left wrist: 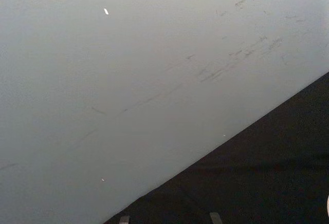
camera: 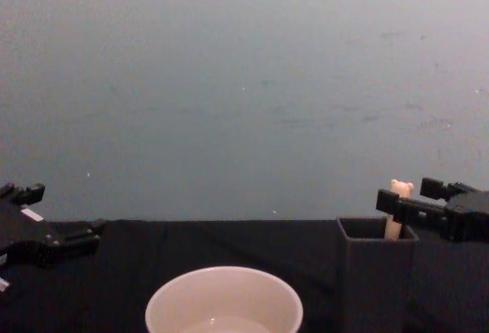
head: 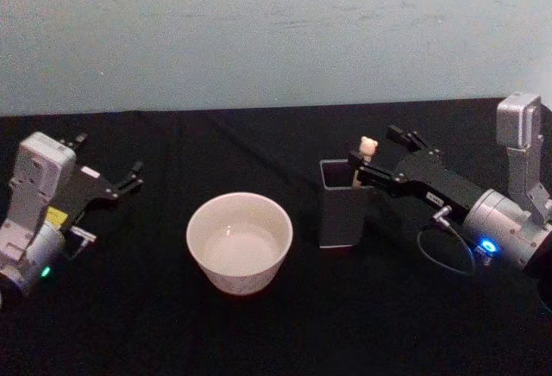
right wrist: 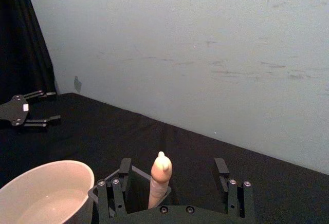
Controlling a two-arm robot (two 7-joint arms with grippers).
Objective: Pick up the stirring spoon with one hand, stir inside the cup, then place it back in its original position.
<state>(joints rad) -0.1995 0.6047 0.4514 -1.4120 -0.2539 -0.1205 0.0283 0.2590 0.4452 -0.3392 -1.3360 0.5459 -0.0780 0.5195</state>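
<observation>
The step in hand looks like the grasp; the right gripper [head: 377, 157] sits level with the top of the stirring spoon [head: 368, 146], its fingers open and standing on either side of the peach handle without touching it; in the right wrist view the handle rises between them, nearer one finger than the other; the spoon stands upright in the dark grey square holder [head: 341, 214], towards its right side, with the bear head and a short length of handle clear of the rim and the bowl hidden inside; the cup [head: 239, 279] rests on the black counter [head: 155, 333] to the holder's left, near it but apart; whether the cup holds any liquid I cannot tell; to do this well I would first centre the handle between the fingers, so that closing does not shove the spoon sideways against the holder's wall; the grip is best taken on the straight handle just under the bear head, where the fingers meet flat sides rather than a rounded knob; a slim handle may pivot, so a firm squeeze seems wise; then a straight lift until the bowl clears the rim, before any move towards the cup; the left gripper [head: 129, 176] lies parked at the counter's far left, fingers spread and holding nothing
</observation>
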